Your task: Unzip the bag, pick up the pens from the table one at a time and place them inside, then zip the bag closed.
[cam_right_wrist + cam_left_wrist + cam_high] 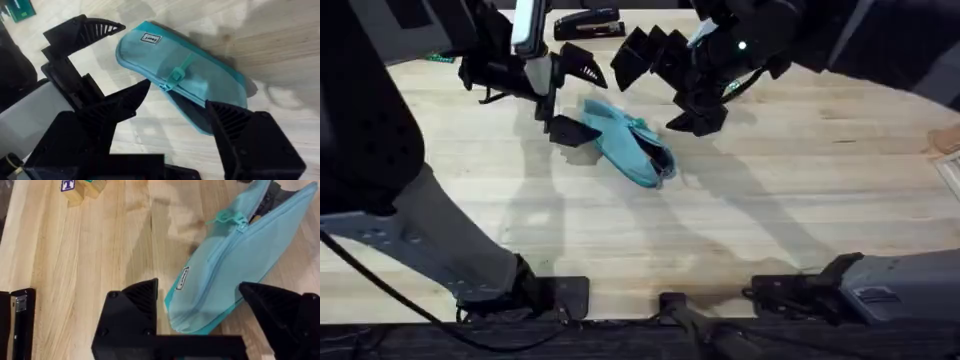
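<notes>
The teal bag (625, 148) lies at an angle on the table (800, 200), behind its middle. Its zipper pull (176, 76) sits about midway along, and the part beyond it gapes to show dark lining (267, 200). My left gripper (577, 98) is open at the bag's closed end, one finger on either side of that end (200, 307). Over the bag's other end my right gripper (667, 88) hovers open, its fingers spread above the opening (175, 107). The pens are out of view.
A black stapler (588, 25) lies at the table's far edge behind the grippers, and it appears again as the stapler (17, 322) beside the left gripper. Wooden letter blocks (75, 190) sit by the right gripper, and a green item (440, 57) sits at the far left. The table's front half is bare wood.
</notes>
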Action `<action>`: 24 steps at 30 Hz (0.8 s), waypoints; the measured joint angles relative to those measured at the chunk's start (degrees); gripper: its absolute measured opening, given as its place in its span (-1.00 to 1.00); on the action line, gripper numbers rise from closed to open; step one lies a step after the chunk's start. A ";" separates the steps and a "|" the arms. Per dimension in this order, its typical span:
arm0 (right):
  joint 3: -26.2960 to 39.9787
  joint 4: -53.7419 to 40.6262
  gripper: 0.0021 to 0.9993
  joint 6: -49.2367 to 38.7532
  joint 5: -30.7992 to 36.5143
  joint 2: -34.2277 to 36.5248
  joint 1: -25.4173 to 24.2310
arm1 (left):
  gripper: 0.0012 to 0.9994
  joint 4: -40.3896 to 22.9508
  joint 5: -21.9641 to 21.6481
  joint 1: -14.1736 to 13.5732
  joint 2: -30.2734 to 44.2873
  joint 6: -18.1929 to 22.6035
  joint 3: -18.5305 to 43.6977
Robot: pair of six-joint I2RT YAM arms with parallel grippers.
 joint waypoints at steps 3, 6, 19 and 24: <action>0.00 0.02 1.00 1.77 0.39 0.03 0.00 | 0.99 0.00 -0.07 0.00 0.00 0.00 0.00; 0.02 0.04 1.00 3.85 0.51 0.58 0.00 | 0.99 -0.26 -0.09 0.12 0.00 0.11 0.00; 0.02 5.34 1.00 9.07 1.03 5.65 0.30 | 0.99 -4.48 -0.42 4.38 -3.04 5.38 0.36; 0.02 6.97 1.00 9.79 1.07 7.48 1.33 | 0.99 -4.79 -0.46 4.37 -3.06 5.75 0.42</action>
